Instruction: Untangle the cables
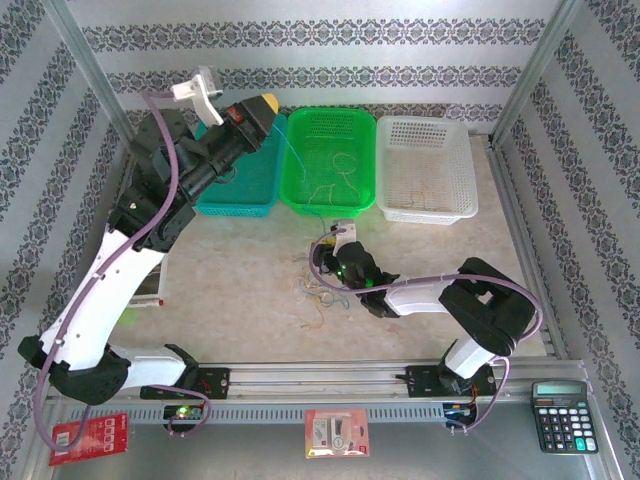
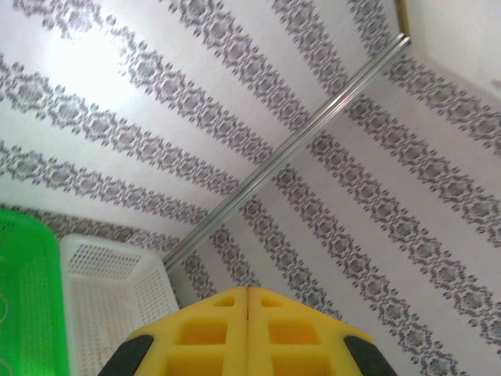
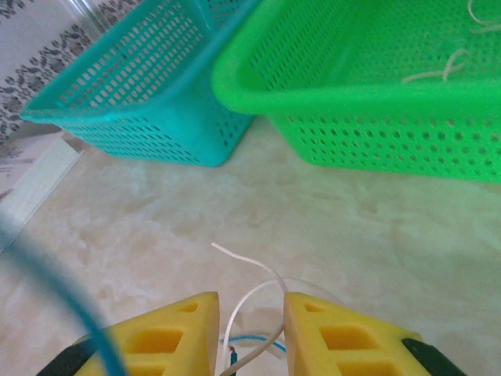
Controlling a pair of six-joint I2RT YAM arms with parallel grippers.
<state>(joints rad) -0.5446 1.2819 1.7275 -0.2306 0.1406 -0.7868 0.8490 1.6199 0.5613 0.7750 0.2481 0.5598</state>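
A loose tangle of thin cables (image 1: 318, 295) lies on the marble table top in front of the baskets. My right gripper (image 1: 335, 268) hovers low over it. In the right wrist view its yellow jaws (image 3: 250, 301) stand partly apart, with a white cable (image 3: 262, 270) looping through the gap and touching the right finger. A pale blue cable (image 3: 262, 341) lies beneath it. More cables lie in the green basket (image 1: 330, 208) and the white basket (image 1: 425, 213). My left gripper (image 1: 262, 103) is raised high by the back wall, its jaws (image 2: 247, 291) pressed together with a thin blue cable held between them.
A teal basket (image 1: 245, 185) stands left of the green one, under the left arm. A calculator (image 1: 565, 415), a red packet (image 1: 88, 437) and a small card packet (image 1: 337, 432) lie by the near rail. Metal frame posts flank the table.
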